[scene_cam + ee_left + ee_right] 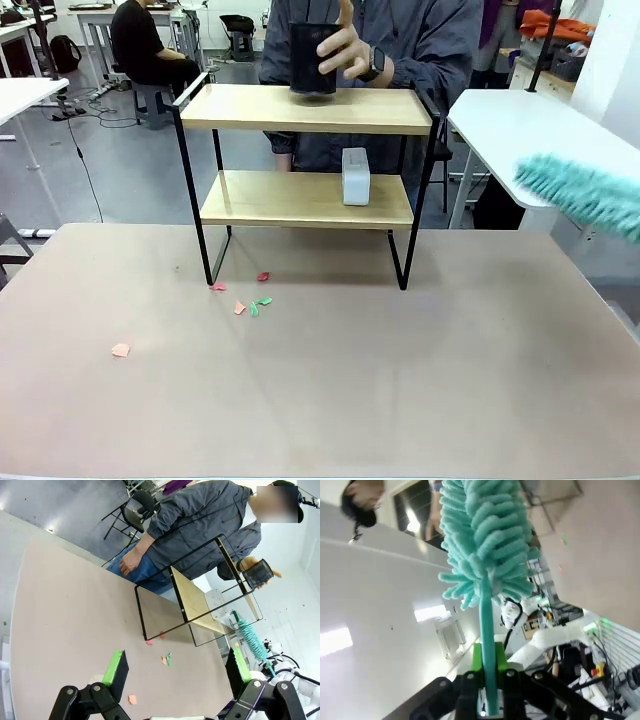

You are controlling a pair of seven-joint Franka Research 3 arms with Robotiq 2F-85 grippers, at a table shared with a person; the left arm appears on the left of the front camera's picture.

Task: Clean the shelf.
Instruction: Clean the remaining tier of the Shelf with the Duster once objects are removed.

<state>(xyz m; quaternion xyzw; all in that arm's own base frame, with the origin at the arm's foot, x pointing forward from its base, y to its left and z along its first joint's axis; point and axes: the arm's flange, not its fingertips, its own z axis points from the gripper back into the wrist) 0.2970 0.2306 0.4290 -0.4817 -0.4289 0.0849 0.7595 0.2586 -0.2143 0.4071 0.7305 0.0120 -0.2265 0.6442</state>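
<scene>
Robotics lab in an open-plan workspace, not a home. Evidence: plain white-topped tables (520, 115) standing around the pale beige surface (400, 380). Bare grey floor (130, 170) with loose black cables (95, 108) trailing across it. Black office chair (238, 30) at the back, and a person in black (140, 45) seated at another table. Right wrist view: white robot arm (560, 632) next to bundled wiring and electronics clutter (580, 675).

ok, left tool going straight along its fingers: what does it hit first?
Probably the shelf, or the person behind it. The open left tool points nearly level, so it should pass well over the paper scraps; depth is hard to judge.
</scene>
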